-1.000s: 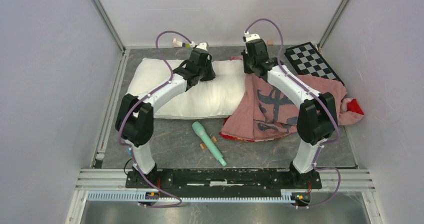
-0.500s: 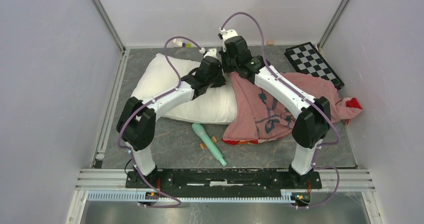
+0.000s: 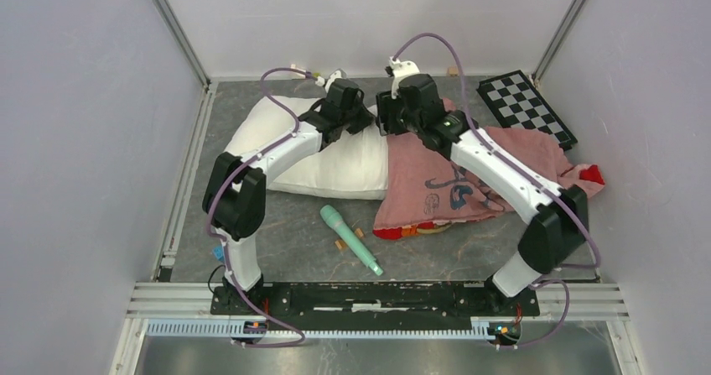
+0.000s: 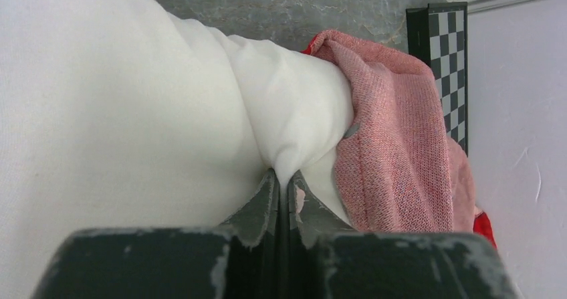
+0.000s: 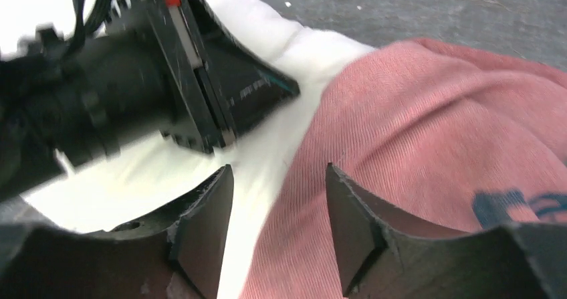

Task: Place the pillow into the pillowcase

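Most of the pillow [image 3: 344,167] lies bare on the table [image 3: 277,241], stretched toward 9 o'clock from the middle. Only its 3 o'clock end is tucked under the pink hem of the pillowcase [image 3: 432,186], which sprawls nearly flat toward 3 o'clock. My left gripper [image 4: 282,177] is pressed together on a small fold of the pillow's white cover, right beside that hem. In my left wrist view the pink cloth wraps over the pillow's rounded corner at about 2 o'clock of the pinch. My right gripper [image 5: 277,170] hangs with its fingers spread and nothing between them, above the line where pink cloth meets white, close beside my left gripper. I judge the job barely begun: the mouth has caught one end, on both corners or one I cannot tell, and nearly the whole length has yet to go in. What is left, as I see it, is to take the hem with my right and draw it toward 9 o'clock while my left holds the pillow against the pull. A green microphone-like stick [image 3: 350,239] lies at 6 o'clock of the pillow, near its edge but not touching.
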Motion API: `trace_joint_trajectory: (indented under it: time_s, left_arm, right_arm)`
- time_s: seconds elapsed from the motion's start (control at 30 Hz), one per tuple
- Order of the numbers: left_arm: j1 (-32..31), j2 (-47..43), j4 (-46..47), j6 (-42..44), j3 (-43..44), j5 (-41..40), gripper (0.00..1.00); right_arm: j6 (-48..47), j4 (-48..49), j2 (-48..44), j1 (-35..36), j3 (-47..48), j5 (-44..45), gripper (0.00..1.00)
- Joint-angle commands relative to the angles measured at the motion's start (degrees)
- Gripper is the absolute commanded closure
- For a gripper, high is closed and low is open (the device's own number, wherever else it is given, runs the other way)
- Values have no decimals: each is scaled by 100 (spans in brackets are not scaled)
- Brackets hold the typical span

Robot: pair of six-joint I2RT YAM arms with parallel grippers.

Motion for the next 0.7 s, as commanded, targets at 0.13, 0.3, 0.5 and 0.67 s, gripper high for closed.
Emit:
trace_joint_trajectory:
  time_s: [0.13,0.3,0.5,0.67]
  left_arm:
    - [-87,-792,-692,777,23,44,43]
    - [-59,-1732,-1811,1620,91,-590,4]
    - [410,-2700,-2801,2059,-678,-1705,0]
    - [1198,-3075,-2621,2055,-1640,-1223,0]
  right_arm:
    - [-80,-97,-1840,198,-1535,506,29]
    - [66,208,-2353,303,-2638,304,26]
    - [-83,395,-1876,183,-2875,469,26]
    - [-290,432,-1313,-297,-2263,456,26]
